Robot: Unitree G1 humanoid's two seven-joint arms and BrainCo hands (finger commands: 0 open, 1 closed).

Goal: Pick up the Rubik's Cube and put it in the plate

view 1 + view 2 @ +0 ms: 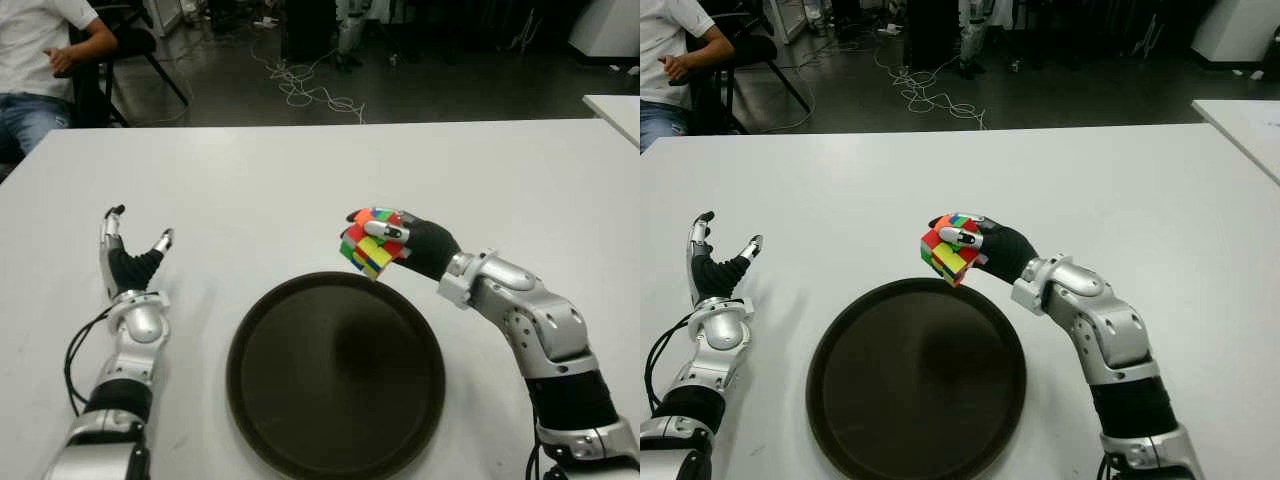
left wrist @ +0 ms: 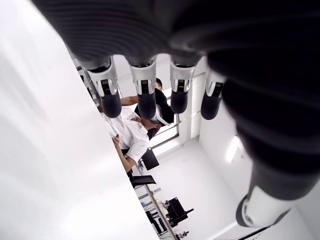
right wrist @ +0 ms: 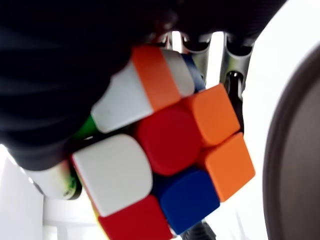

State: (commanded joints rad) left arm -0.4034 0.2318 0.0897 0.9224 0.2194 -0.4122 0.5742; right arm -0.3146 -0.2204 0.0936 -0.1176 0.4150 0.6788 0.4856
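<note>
My right hand (image 1: 385, 238) is shut on the Rubik's Cube (image 1: 368, 248), a multicoloured cube held tilted just above the far rim of the plate (image 1: 262, 400). The plate is a round, dark, shallow tray in front of me on the white table (image 1: 300, 180), and nothing lies in it. The right wrist view shows the Rubik's Cube (image 3: 170, 165) close up, with red, orange, white and blue tiles, wrapped by the black fingers (image 3: 65, 75), and the plate (image 3: 295, 165) at one side. My left hand (image 1: 135, 255) shows at the left of the plate with its fingers spread forward, holding nothing.
A person (image 1: 40, 60) in a white shirt sits beyond the table's far left corner. Cables (image 1: 300, 85) lie on the dark floor behind the table. A second white table (image 1: 615, 110) shows at the far right.
</note>
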